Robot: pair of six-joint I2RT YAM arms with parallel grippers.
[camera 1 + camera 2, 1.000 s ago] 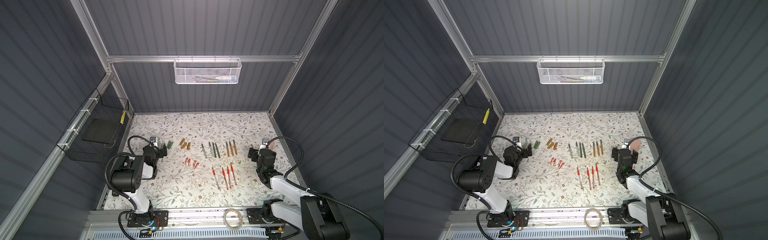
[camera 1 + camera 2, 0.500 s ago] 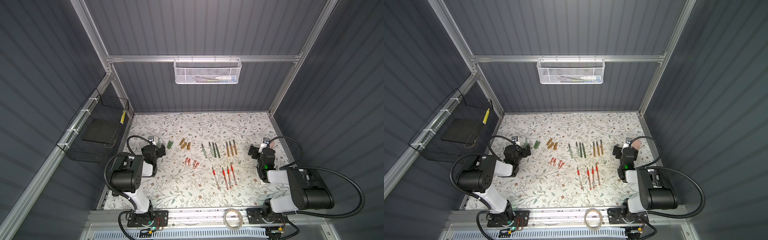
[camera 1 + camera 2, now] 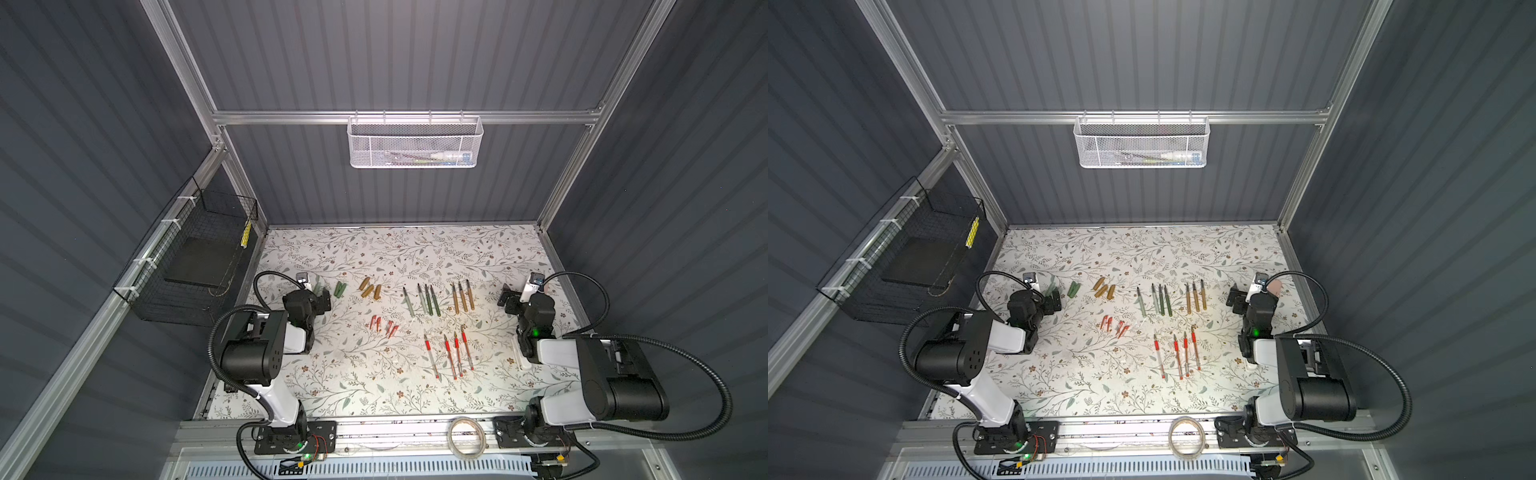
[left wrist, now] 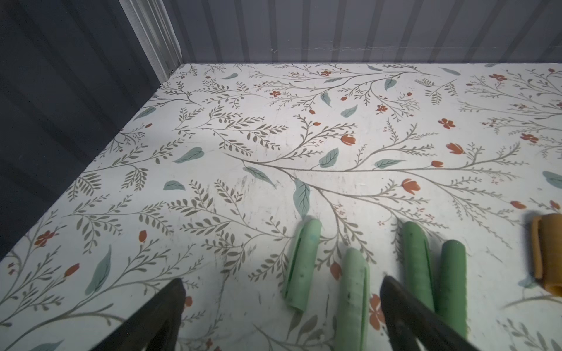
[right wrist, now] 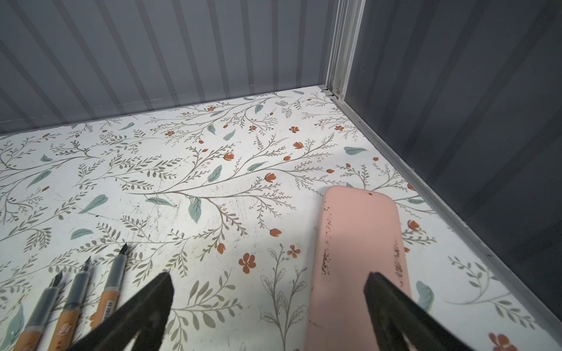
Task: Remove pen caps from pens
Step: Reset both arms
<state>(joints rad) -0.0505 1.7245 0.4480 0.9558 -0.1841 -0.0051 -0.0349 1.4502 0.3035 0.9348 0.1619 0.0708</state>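
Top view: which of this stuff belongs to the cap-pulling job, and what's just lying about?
Job: green pens, gold-brown pens, red-banded pens, loose green caps, gold-brown caps, red caps.

Lying about: pink case, tape roll, white mesh basket, black wire basket.

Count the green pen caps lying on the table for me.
4. Two paler green caps lie side by side just ahead of the left gripper. Two darker green caps lie together next to them, toward the gold-brown caps. The arms could hide more.
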